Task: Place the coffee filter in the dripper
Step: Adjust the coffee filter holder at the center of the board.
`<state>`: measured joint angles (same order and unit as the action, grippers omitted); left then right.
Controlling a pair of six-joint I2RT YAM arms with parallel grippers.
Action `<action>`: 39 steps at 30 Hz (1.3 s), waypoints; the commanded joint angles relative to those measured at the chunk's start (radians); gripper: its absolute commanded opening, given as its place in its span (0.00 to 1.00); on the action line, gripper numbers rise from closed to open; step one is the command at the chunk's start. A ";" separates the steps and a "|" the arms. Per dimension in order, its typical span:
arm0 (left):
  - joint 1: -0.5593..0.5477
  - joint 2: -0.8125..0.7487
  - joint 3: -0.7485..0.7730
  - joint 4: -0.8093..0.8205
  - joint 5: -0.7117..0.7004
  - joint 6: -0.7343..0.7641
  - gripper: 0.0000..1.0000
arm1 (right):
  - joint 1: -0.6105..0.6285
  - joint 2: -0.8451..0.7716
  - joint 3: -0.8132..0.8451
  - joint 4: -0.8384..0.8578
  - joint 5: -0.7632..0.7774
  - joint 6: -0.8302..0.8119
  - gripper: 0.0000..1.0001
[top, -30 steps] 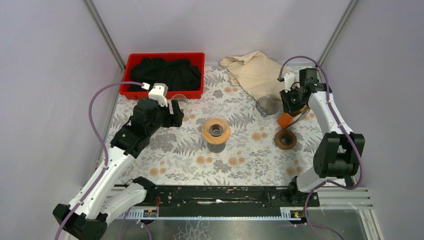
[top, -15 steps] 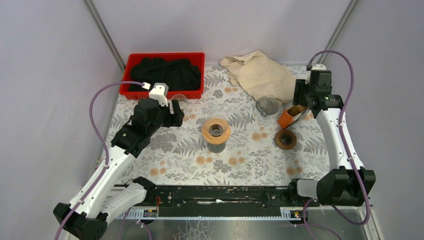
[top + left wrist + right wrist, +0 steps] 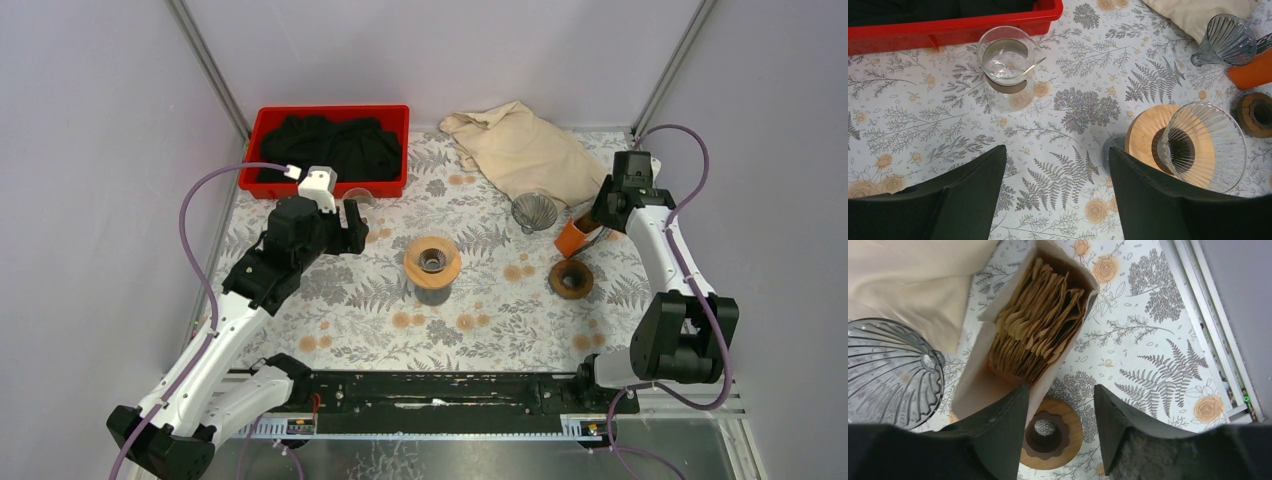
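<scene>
Floral-print cloth [image 3: 350, 310] covers the table, where in the past second the right arm has swung its wrist round and settled the right gripper [image 3: 1058, 395] over the orange filter box [image 3: 572, 238], fingers half open, closing and still empty. That suggests the pick is only now being lined up, with no filter taken. The left arm, box and glassware have not moved. Far left of the box and behind it sits a rigid red plastic tray [image 3: 265, 125] of dark fabric; directly behind the box lies a soft, rumpled beige cloth [image 3: 515, 145]. Well left of the box the left gripper [image 3: 1055, 152] hangs wide open and empty near a rounded glass carafe [image 3: 1007, 65]. The ribbed glass dripper [image 3: 1205, 145] waits on its wooden collar, well left of the box. A second smoky ribbed cone [image 3: 888, 370] stands just beside the box, a wooden ring [image 3: 1048, 440] at its near side. Inside the box, crinkled brown paper filters [image 3: 1040, 320] are packed on edge.
</scene>
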<state>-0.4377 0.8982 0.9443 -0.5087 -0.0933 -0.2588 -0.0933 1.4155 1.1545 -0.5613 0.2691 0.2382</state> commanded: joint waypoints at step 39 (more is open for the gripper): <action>-0.001 0.006 -0.013 0.063 0.007 0.015 0.82 | -0.033 0.094 0.071 0.132 -0.108 -0.227 0.30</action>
<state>-0.4377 0.9009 0.9398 -0.5087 -0.0933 -0.2588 -0.1211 1.5433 1.1481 -0.4206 0.1638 0.0154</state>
